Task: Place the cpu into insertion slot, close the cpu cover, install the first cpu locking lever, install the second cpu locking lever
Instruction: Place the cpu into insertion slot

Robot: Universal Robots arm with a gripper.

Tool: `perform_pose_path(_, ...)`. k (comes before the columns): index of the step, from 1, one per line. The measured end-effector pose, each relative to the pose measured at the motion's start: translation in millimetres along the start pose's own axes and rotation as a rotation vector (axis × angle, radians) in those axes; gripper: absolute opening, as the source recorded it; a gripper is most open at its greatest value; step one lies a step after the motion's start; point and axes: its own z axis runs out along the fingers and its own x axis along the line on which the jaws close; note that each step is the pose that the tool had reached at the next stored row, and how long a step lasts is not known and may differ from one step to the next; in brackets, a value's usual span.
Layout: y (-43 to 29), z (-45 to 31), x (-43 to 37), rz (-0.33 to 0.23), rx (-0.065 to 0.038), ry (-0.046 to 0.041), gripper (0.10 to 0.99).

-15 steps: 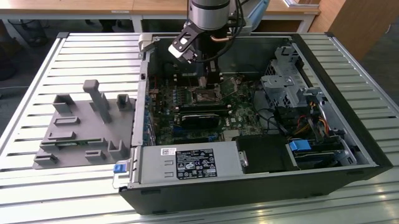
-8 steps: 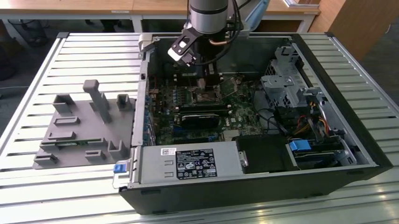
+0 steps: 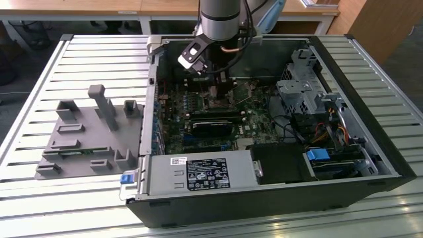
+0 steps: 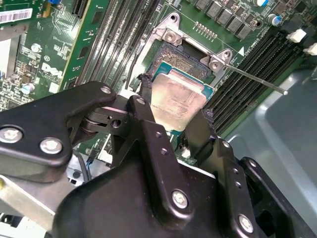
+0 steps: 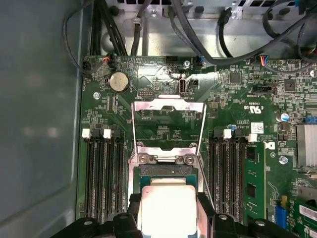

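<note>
1. Flat square cpu (image 4: 177,99) with a silver-grey metal face and a green rim. It is held face up between the fingers of the hand, directly over the insertion slot. Whether it is fully seated cannot be told.
2. Handling (judged): light, rigid and smooth-faced, so it could slip. The underside contacts are fragile. Take it by two opposite edges and keep it level, never pressing on the face.
3. Black two-fingered hand (image 4: 174,106), closed on the cpu's opposite edges in both wrist views.
4. Insertion slot (image 5: 166,171), a square dark socket with a metal rim on the green motherboard (image 5: 99,114). It is partly covered by the cpu.
5. Cpu cover (image 5: 168,105), a thin silver frame plate with a central window. It is swung open and stands up from the slot's hinge edge.
6. Thin metal locking lever (image 4: 252,77), standing free just beside the slot.
7. Long black memory slots (image 5: 101,168), flanking the slot on both sides.
8. Open black computer case (image 3: 264,208), lying on the slatted metal table (image 3: 66,208).
9. Grey plastic fixture (image 3: 86,134), beside the case toward the exterior view's left.
</note>
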Motion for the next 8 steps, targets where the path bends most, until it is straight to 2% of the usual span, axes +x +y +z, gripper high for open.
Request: perform_pose_path(8, -0.8, 9.6, 2.4, 0.000, 0.000, 0.0001, 0.525)
